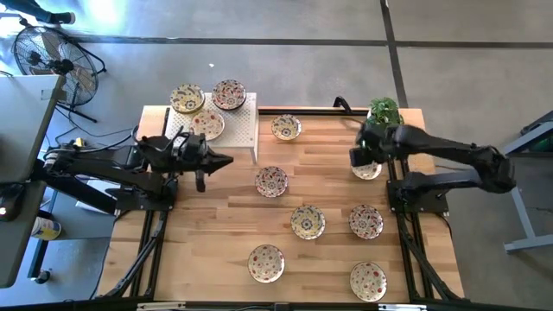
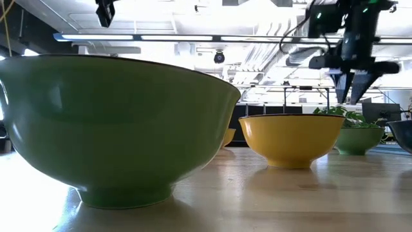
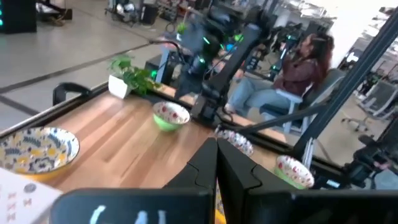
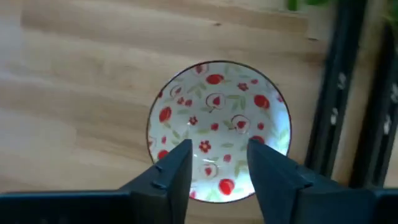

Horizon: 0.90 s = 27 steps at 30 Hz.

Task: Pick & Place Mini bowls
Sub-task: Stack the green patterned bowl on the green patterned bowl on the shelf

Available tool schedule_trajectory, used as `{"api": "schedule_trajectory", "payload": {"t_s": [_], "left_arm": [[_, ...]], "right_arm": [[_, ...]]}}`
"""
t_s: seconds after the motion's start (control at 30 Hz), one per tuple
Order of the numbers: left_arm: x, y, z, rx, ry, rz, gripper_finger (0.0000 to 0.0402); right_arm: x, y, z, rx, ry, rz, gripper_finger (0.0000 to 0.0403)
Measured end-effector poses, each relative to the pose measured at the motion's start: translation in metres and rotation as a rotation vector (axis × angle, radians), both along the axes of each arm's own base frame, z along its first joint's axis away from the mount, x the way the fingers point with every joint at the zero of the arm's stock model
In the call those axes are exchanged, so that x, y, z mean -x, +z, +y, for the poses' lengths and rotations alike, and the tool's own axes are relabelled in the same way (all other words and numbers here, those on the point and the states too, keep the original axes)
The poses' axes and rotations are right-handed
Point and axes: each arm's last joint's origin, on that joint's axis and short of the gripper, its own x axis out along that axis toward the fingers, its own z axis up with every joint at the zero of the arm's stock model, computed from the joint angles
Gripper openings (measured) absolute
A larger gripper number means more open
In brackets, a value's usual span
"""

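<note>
Three mini bowls (image 1: 207, 123) sit on the white perforated rack (image 1: 244, 130) at the table's far left. Several more stand base-down on the wooden table, such as one (image 1: 271, 180) at the middle. My right gripper (image 4: 217, 155) is open and points down over a red-flowered mini bowl (image 4: 219, 118) near the table's right edge (image 1: 366, 171). One finger hangs over each side of the bowl's middle, above it and clear of it (image 2: 353, 84). My left gripper (image 1: 223, 161) is shut and empty. It points toward the table's right, beside the rack.
A potted plant (image 1: 384, 111) stands at the far right corner, just beyond my right gripper. In the low view a big green bowl (image 2: 116, 129) fills the near left and a yellow one (image 2: 290, 138) stands behind it. A seated person (image 3: 298, 68) is beyond the table's right side.
</note>
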Motion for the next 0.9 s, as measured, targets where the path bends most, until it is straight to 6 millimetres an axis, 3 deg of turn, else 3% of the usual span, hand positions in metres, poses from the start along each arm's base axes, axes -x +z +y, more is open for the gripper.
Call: {"api": "schedule_trajectory", "payload": {"t_s": [0.17,0.37,0.67,0.9], "left_arm": [[-0.001,-0.004,0.0,0.01,-0.007,0.013,0.0001],[-0.001,-0.006,-0.005,0.038,-0.161,0.033,0.0001],[-0.005,-0.016,-0.007,0.054,-0.227,0.118,0.0001],[-0.006,-0.016,-0.007,0.022,-0.231,0.126,0.0001]], "right_arm": [[0.005,-0.011,-0.039,-0.053,0.332,0.022,0.0161],[0.014,-0.03,-0.065,-0.137,0.588,0.129,0.0157],[0.02,-0.051,-0.087,-0.247,0.732,0.093,0.0152],[0.017,-0.066,-0.093,-0.327,0.76,0.094,0.0113]]}}
